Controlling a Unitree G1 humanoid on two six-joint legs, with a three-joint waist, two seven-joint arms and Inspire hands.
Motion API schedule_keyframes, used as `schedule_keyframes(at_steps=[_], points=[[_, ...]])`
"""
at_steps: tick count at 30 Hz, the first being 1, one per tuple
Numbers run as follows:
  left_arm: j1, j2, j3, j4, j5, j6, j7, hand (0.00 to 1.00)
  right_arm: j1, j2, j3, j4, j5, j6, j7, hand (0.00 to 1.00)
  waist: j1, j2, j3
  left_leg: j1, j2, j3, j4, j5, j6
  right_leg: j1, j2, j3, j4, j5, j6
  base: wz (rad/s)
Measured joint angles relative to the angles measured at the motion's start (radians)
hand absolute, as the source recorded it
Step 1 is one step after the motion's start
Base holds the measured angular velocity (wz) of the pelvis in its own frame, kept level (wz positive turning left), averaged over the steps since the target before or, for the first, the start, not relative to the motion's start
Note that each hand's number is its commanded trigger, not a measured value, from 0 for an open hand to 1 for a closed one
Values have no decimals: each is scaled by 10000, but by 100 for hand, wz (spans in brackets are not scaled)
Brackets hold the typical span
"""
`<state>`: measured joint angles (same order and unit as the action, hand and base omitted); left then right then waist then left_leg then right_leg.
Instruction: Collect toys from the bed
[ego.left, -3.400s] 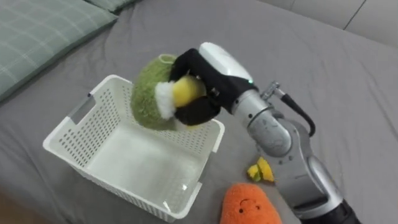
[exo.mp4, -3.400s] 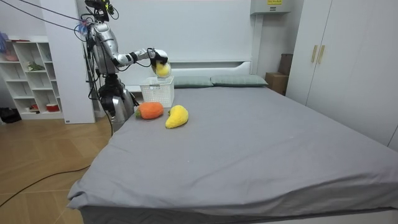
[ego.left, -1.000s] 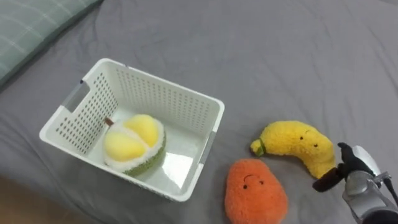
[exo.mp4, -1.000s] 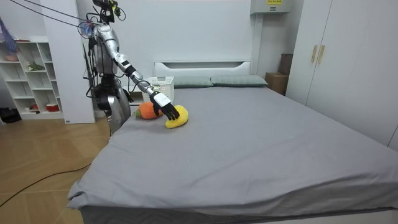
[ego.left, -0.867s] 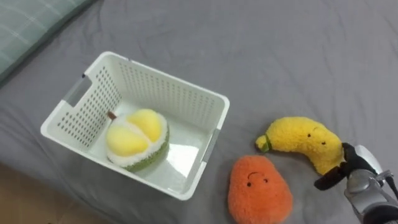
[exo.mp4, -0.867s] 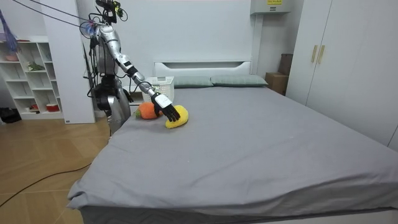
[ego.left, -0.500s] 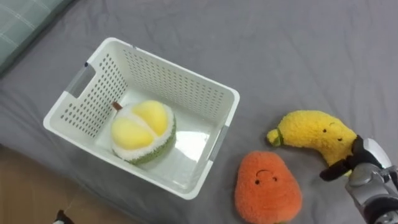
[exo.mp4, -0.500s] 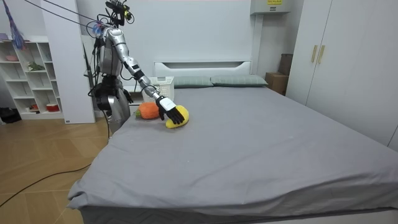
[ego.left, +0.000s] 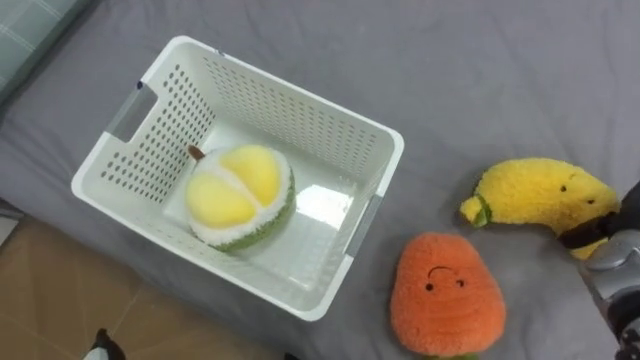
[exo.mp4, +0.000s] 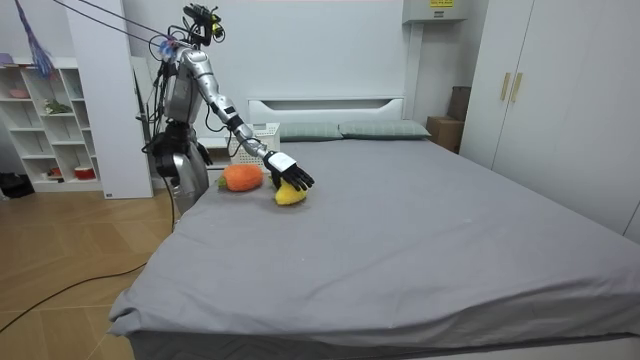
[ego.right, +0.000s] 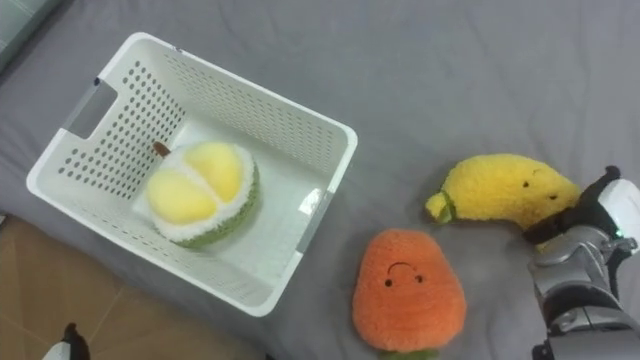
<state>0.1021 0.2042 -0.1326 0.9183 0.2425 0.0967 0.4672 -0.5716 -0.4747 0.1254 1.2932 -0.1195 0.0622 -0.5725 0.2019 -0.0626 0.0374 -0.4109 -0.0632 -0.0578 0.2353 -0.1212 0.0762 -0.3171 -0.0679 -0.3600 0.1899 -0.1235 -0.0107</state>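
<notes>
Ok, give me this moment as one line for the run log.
phase: banana plush pickup | right hand: at banana plush end, grip unclear | durian plush: in basket | orange plush: on bed, beside basket

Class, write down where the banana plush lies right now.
In the right eye view, the banana plush lies on the grey bed, right of the white basket and up and right of the orange plush; the robot's right hand is at its right end.
</notes>
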Motion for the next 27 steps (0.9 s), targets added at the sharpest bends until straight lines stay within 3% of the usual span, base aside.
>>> schedule_keyframes(at_steps=[1, 2, 9, 13, 19, 27], points=[[-19, 3, -107, 1, -145, -26, -5, 0, -10, -43, 9, -1, 137, -7, -124, 76, 1, 2, 5, -24, -7, 4, 1, 6, 11, -22, -2, 4, 0, 0, 0, 0], [-20, 2, -151, 5, -155, -27, -9, 0, -9, -45, 32, 0, 295, -8, -227, 100, 1, 0, 12, -30, -11, 13, 2, 9, 15, -29, -7, 6, 0, 1, 0, 0], [-188, 1, -300, 46, -145, -20, -87, 0, -6, -57, 97, 77, 440, -6, -413, 100, 14, 58, 80, -421, -15, 35, 26, 95, 25, -484, -41, 7, 173, 3, -5, 0], [-206, 3, -303, 48, -147, -12, -314, 0, -168, -107, 70, 405, 350, -3, -499, 100, 32, 215, 189, -521, -31, 44, 38, 109, 35, -585, -107, -18, 198, 7, -10, -1], [-225, 6, -427, 37, -150, 4, -494, 0, -320, -484, 172, 551, 278, 7, -462, 100, 208, 246, 182, -694, -28, 118, 33, 130, 54, -844, -144, 32, 346, 5, -9, -2], [-222, 30, -755, -44, -142, -60, -684, 0, -341, -646, 482, 700, 101, -94, 104, 100, 190, 217, 177, -622, -34, 158, 3, 141, 69, -799, -163, 57, 348, 2, -3, -1]])
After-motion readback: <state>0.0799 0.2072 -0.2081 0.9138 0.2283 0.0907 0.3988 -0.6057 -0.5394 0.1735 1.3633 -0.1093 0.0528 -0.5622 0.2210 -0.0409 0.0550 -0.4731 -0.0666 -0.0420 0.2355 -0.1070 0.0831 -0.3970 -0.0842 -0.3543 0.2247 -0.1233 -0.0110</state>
